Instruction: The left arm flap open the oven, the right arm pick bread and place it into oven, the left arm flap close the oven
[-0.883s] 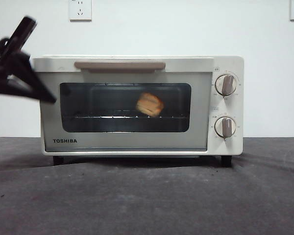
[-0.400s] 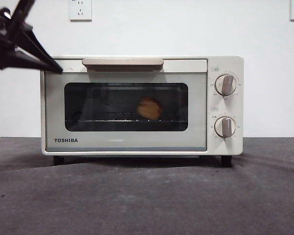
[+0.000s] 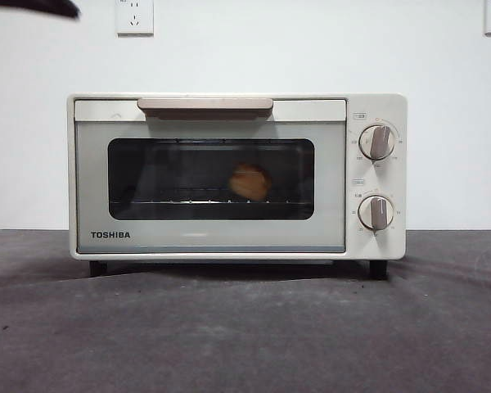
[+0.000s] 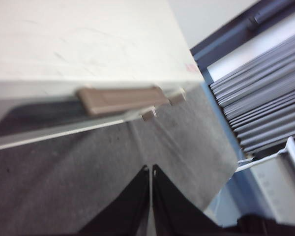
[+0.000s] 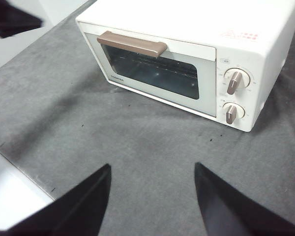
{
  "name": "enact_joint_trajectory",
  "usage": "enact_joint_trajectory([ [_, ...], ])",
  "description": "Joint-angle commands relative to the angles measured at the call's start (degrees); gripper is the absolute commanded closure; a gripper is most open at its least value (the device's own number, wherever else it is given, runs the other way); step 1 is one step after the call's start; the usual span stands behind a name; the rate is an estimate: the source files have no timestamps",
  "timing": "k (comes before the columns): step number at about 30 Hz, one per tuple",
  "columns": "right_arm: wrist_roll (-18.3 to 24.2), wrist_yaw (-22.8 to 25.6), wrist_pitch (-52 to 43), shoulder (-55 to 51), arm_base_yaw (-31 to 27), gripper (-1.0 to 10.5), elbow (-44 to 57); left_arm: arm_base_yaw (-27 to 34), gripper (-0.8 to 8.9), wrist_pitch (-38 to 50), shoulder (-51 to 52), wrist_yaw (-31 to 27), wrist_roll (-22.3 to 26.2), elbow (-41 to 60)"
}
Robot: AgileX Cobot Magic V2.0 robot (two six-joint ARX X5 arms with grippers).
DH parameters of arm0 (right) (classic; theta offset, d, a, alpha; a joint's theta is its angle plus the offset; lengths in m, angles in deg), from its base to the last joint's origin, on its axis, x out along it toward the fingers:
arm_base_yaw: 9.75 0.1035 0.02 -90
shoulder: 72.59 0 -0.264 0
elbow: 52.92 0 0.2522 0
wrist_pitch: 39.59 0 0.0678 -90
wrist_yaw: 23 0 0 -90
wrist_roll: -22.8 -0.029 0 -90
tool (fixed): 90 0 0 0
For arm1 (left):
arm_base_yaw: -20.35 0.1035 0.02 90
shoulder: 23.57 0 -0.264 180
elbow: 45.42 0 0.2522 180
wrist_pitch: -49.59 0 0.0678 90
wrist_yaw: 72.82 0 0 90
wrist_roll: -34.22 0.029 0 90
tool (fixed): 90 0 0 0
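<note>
Oven [image 3: 229, 176] door reads TOSHIBA — bread [image 3: 250, 182] inside.

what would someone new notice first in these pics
The cream oven fills the middle of the front view, door shut, standing on the grey table. Behind its dark glass a small golden bread sits on the wire rack. The left pincer, shut, is above the handle; the right pincer is open, back from the oven.

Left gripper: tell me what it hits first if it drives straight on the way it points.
Probably the grey table in front of the oven. The shut left gripper aims below the handle, though depth is unclear.
</note>
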Motion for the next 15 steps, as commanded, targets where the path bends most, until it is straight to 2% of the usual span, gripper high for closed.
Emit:
enact_joint_trajectory([
  [1,0.11,1.46,-0.59,0.17,0.48,9.3,-1.16,-0.22,7.98,-3.98,3.54,-1.77,6.67,-1.18],
  [6,0.2,5.29,-0.68,0.17,0.48,9.4,-1.16,-0.24,7.98,-8.09,9.01,-3.02,8.11,-1.18],
  [15,-0.13,5.46,-0.72,0.15,0.48,9.4,-1.16,-0.2,7.98,-7.87,14.32,-3.02,8.13,-1.18],
])
